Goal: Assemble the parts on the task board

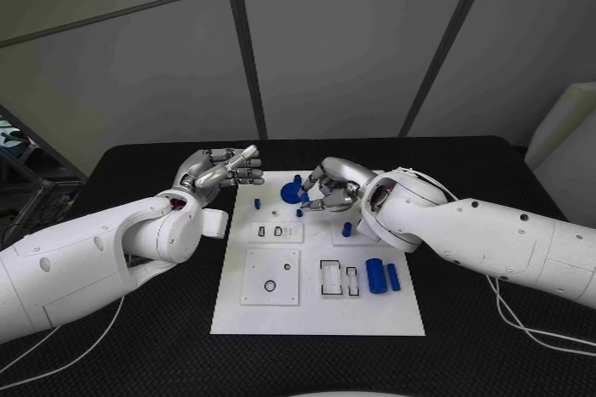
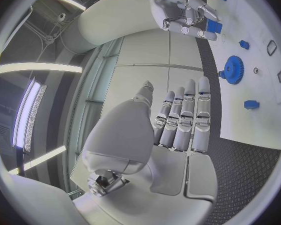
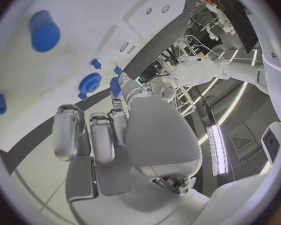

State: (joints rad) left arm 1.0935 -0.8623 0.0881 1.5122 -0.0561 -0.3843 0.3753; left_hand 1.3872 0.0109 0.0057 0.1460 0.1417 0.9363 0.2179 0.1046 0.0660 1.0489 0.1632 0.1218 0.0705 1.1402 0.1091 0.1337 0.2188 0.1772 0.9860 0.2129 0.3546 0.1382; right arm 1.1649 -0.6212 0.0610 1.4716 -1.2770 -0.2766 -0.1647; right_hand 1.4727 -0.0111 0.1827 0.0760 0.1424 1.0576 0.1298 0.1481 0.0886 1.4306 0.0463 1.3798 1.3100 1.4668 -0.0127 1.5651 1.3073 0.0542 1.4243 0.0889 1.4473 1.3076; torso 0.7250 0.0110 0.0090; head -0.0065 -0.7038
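Head view: white task board (image 1: 318, 315) on black surface (image 1: 149, 345), blue gear (image 1: 293, 192) at its far end between empty, straight-fingered left hand (image 1: 221, 170) and curled right hand (image 1: 331, 186); left wrist view: fingers (image 2: 185, 116) extended, gear (image 2: 232, 69) beyond; right wrist view: right hand pinching a small blue part (image 3: 115, 86).

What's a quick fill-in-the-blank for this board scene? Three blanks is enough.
1. The task board is ___ and lies on a black table.
2. The right hand hovers beside the blue toothed ___.
3. The left hand, fingers straight, holds ___.

Missing words: white; gear; nothing.
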